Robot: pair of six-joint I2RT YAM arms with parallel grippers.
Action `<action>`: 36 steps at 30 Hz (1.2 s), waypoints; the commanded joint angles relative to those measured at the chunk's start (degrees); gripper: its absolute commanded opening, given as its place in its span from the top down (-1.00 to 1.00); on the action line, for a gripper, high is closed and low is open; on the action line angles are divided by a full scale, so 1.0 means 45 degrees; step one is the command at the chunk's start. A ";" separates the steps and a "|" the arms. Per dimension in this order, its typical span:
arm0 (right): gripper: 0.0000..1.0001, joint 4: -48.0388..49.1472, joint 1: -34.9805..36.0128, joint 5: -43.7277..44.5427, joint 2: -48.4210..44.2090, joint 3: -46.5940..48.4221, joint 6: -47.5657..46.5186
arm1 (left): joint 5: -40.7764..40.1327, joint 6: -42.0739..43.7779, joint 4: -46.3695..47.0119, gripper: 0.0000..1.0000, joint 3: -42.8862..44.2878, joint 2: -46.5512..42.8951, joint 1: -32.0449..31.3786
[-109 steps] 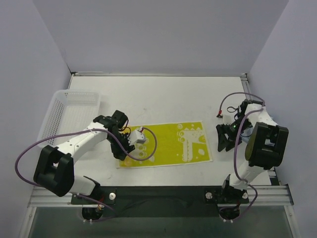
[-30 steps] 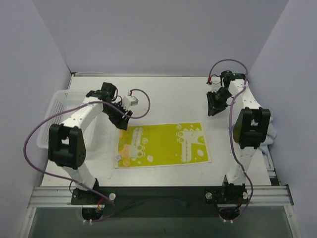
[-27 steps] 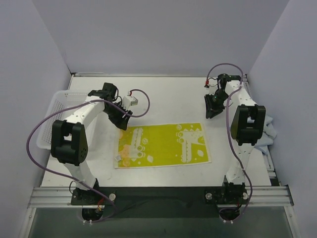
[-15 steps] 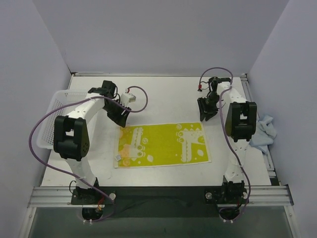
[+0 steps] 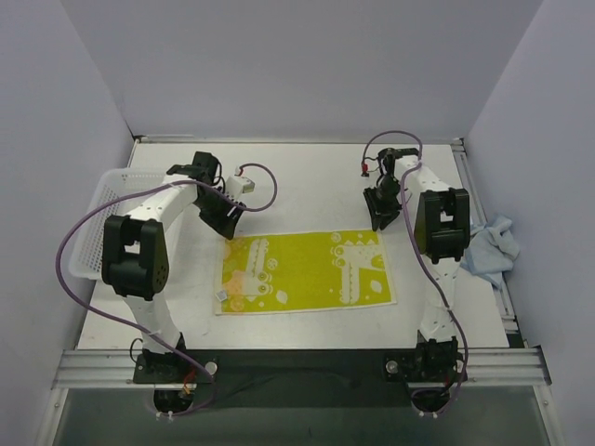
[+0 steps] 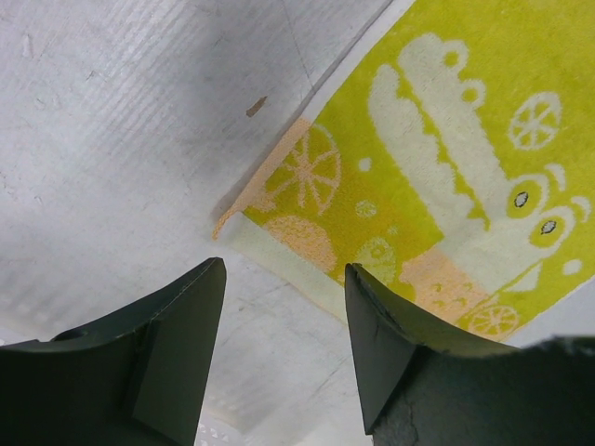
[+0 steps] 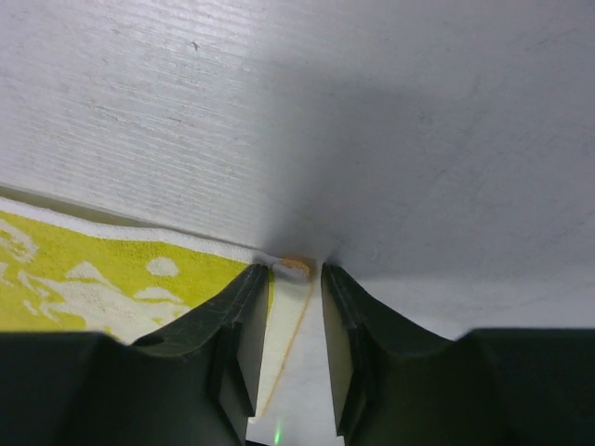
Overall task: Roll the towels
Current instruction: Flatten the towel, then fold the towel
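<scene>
Found towel flat on table; basket at left edge, second towel at right edge. Noted left gripper over far-left corner, right gripper straddling far-right corner.

Top external camera: fixed high above the near edge of the flat white table, facing down and forward from a distance. It covers the whole rectangular yellow cloth towel with cream-white prints.

Left wrist camera: close, looking steeply down on the towel's far left corner.

Right wrist camera: closer still, looking down on its far right corner.

All three views share the towel and the table.
</scene>
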 commanded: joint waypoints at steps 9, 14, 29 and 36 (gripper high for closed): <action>1.00 -0.0188 0.0172 -0.0107 -0.0005 -0.0060 -0.0038 | -0.0732 -0.0261 0.0478 -0.22 0.0436 0.0957 0.0043; 1.00 -0.0188 0.0075 -0.0321 -0.0277 -0.0060 -0.0038 | -0.1279 -0.0066 0.0576 -0.17 0.0456 0.1367 0.0043; 1.00 -0.0247 -0.0082 -0.0615 -0.0278 0.0058 -0.0038 | -0.1476 -0.0104 0.1162 0.09 0.0671 0.2012 0.0043; 1.00 -0.0286 -0.0140 -0.0478 -0.0239 0.0058 -0.0018 | -0.0773 -0.0573 0.0674 0.50 0.0846 0.2364 0.0121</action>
